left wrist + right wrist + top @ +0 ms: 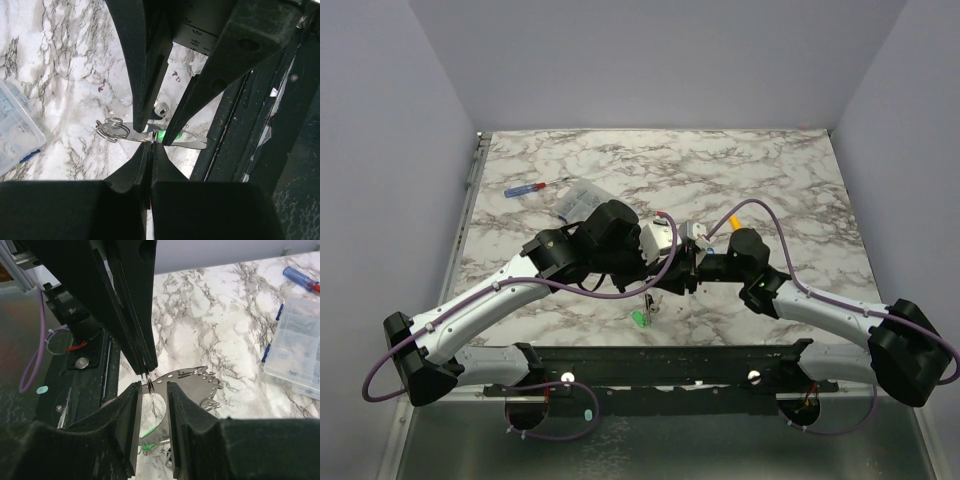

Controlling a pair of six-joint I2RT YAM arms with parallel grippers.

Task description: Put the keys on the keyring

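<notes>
**A:** How is the keyring [162,381] held?

**B:** The left hand [147,371] is pinched tight on its wire. The right hand [153,387] has its fingers apart, straddling it. It looks thin, springy and slick, so I'd grip close beside that pinch.

**A:** And the keys?

**B:** A green key [640,318] hangs just below both hands. It's likely light and easily flicked. The bench edge sits close on the near side of them, with open room beyond.

The left gripper [147,368] comes in from above, its fingers pinched on the ring's [150,382] silver wire. The wire sits in the gap between the spread fingers of the right gripper [152,390]. A flat perforated silver crescent [192,382] fans rightward from the pinch, with a green key [146,446] hanging below and a clear box [295,345] and screwdriver [299,277] off to the right.
</notes>
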